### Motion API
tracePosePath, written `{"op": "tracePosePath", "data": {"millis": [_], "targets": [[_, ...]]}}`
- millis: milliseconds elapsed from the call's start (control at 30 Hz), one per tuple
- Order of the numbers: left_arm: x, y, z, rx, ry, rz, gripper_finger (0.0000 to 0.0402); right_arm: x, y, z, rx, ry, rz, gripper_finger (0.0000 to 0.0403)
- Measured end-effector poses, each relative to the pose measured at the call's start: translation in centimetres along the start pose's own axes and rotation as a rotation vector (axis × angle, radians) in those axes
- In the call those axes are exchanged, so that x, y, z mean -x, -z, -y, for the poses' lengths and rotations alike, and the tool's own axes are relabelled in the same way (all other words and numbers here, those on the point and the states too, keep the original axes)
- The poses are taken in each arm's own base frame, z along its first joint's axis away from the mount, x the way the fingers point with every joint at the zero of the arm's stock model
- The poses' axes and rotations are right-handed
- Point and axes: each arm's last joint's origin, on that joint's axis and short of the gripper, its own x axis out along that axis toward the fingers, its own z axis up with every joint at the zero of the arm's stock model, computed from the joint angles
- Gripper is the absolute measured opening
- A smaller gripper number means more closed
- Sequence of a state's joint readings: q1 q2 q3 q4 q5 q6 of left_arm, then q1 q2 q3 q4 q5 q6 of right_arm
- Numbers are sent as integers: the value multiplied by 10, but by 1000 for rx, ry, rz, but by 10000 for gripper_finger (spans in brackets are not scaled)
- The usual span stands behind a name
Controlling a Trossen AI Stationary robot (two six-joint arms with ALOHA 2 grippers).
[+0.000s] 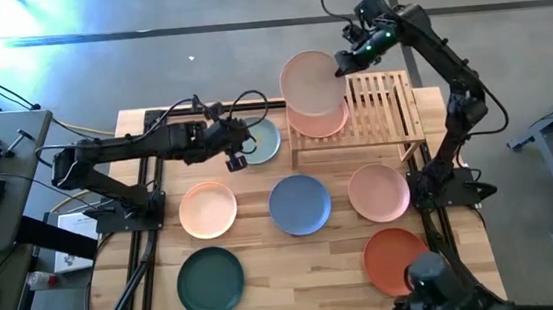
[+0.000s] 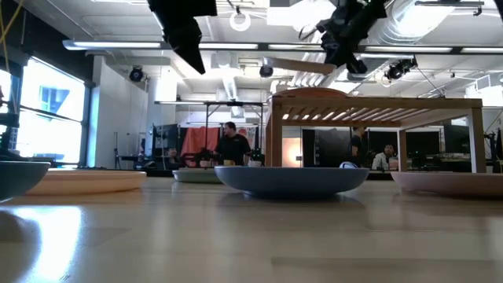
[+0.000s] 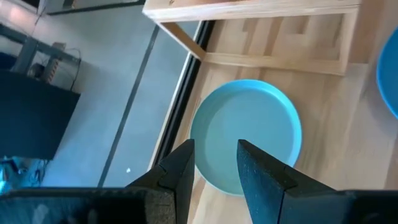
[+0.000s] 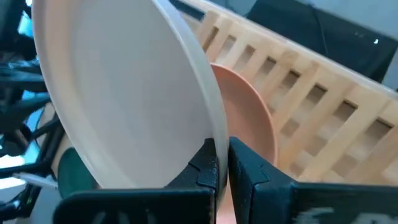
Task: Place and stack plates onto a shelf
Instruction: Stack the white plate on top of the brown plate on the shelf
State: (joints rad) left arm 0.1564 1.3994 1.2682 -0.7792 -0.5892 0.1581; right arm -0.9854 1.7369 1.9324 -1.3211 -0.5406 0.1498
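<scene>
My right gripper is shut on a pale pink plate, which hangs over the left part of the bamboo shelf. A peach plate lies on the shelf's slats right below it. My left gripper hovers open above the near left rim of a sage green plate, which lies flat on the table left of the shelf; in the left wrist view the open fingers hold nothing above that plate. My right gripper pinches the pale pink plate's rim between its two fingers, on the plate's side toward the table's right edge. The fingers slant down from the right. The plate is lifted clear, almost level, above the peach plate.
Flat on the table lie a peach plate, a blue plate, a pink plate, a dark green plate and a terracotta plate. The shelf's right half shows bare slats. People sit in the room behind.
</scene>
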Motion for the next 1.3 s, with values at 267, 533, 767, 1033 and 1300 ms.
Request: {"op": "tracePosePath", "data": {"millis": [267, 533, 767, 1033, 1300], "targets": [[-9, 3, -14, 100, -5, -28, 110, -16, 1, 9, 11, -42, -113, 0], [-17, 8, -28, 202, -39, -56, 110, -22, 2, 12, 17, 7, -153, 0], [-20, 10, -34, 218, -54, -69, 110, -30, 1, 17, -6, 28, -197, 0], [-24, 13, -42, 222, -73, -87, 110, -44, 0, 16, -3, 54, -239, 0], [-27, 15, -47, 236, -85, -98, 110, -45, 1, 17, -7, 109, -246, 0]]}}
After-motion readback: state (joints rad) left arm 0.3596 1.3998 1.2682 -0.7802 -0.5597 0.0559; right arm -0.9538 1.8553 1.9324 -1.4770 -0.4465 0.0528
